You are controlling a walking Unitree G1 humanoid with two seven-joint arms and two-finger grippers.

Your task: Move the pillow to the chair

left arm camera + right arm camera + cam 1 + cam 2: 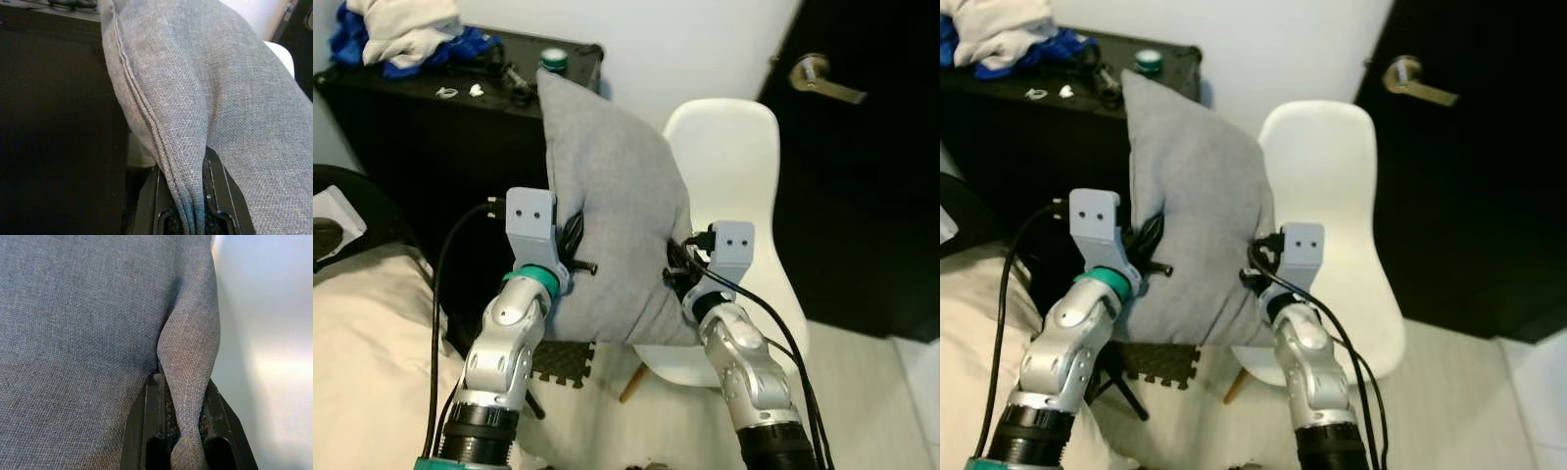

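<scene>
— Behind everything, on the right, what is the biggest thing?

— It is the black door (pixel 862 166) with a metal handle (pixel 820 76). On the left stands a black cabinet (pixel 431 147), and clothes (pixel 406 34) lie on its top surface. Before the robot, low on the left, is a bed (pixel 362 372).

— And the chair?

— The white chair (pixel 744 166) stands between cabinet and door, seat toward the robot.

— Where is the pillow?

— The grey pillow (pixel 612 211) is held upright in the air, in front of the chair and partly covering it.

— How is it held?

— The left end effector (pixel 570 250) pinches the pillow's left seam. The right end effector (pixel 677 266) pinches its right edge. Both wrist views show fabric squeezed between the black fingers (pixel 217 191).
</scene>
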